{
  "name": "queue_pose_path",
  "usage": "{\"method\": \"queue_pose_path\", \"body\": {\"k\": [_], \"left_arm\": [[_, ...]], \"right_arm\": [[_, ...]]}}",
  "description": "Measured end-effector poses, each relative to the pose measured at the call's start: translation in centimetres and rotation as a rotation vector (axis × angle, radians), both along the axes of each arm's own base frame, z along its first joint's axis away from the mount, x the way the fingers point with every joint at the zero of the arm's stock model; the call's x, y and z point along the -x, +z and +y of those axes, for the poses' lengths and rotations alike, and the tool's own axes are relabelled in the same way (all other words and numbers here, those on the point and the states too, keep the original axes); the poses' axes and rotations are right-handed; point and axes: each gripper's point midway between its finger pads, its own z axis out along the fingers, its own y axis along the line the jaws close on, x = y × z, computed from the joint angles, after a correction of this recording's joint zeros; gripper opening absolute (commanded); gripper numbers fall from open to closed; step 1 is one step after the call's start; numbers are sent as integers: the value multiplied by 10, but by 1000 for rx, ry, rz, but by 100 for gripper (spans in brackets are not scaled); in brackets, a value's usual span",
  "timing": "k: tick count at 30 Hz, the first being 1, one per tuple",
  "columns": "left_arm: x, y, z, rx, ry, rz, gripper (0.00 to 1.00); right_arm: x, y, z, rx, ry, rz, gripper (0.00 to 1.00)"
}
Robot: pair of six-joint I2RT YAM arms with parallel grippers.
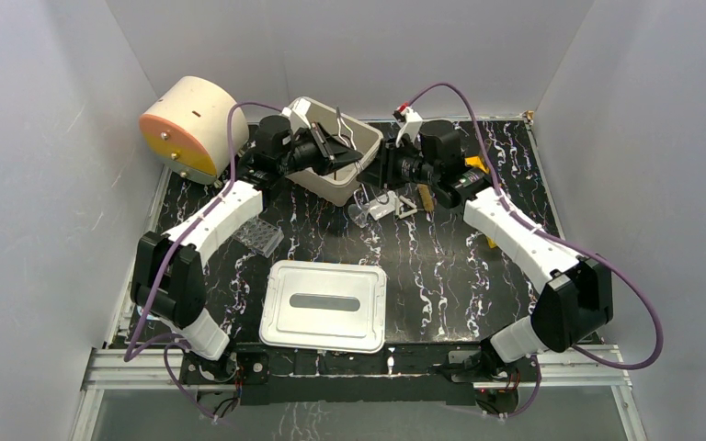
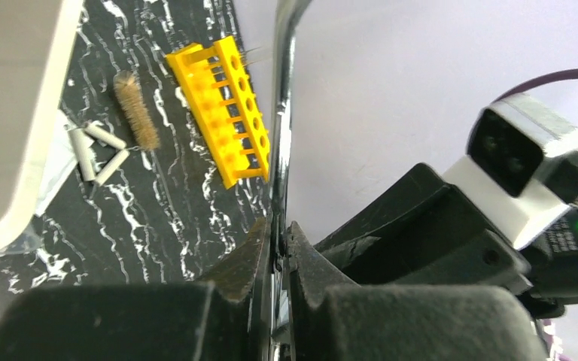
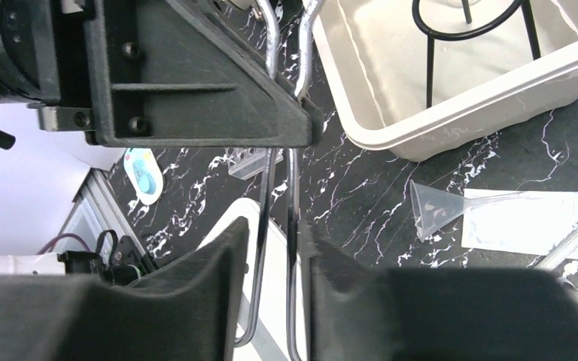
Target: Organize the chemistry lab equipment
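Left jaws: clamped tight on the metal forceps (image 3: 292, 188); forceps held off the counter (image 1: 441, 276), just beside the bin (image 3: 421, 139);
Bin: holds the black wire stand (image 3: 430, 75), upright;
Right jaws: set on either side of the forceps' two legs; cannot tell whether they press;
Funnel (image 3: 433, 210): lying on its side on the counter near the bin;
Brush (image 2: 137, 109): on the counter, between short tubes (image 2: 90, 154) and a yellow rack (image 2: 226, 120)

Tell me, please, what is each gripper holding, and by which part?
The left gripper is clamped on the shaft of the silver metal tongs. The right gripper flanks their two arms; contact is unclear.
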Motion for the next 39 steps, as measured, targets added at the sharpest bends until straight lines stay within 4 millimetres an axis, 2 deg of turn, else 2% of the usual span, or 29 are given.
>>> {"method": "queue_pose_path", "body": {"k": [3,8,14,17,21,23,26,29,32,34,36,39], "left_arm": [[-2,-12,4,-48,24,17,0],[-13,-31,21,-154,104,51,0],[-49,-38,76,-285,339,79,0],[-65,-31,105,-354,464,88,0],[-85,-14,123,-399,579,71,0],[-96,-13,129,-415,616,75,0],[-114,-27,129,-447,638,119,0],[-129,-56,126,-479,643,187,0],[-131,-94,126,-525,643,277,0],[-129,-111,129,-547,656,329,0],[-128,-117,131,-552,671,354,0],[-129,-115,133,-554,688,356,0]], "right_arm": [[-1,0,1,-3,0,-1,64],[-7,4,-2,3,-33,-22,67],[-12,7,-8,22,-74,-45,67],[-10,13,-16,34,-105,-57,67],[-5,27,-29,48,-144,-97,67],[-2,32,-35,53,-159,-109,68],[0,34,-40,65,-173,-115,67],[0,31,-43,85,-179,-118,67],[1,26,-47,113,-182,-117,68],[3,22,-50,131,-187,-116,68],[5,20,-53,142,-187,-112,68],[6,16,-54,150,-188,-113,68]]}}
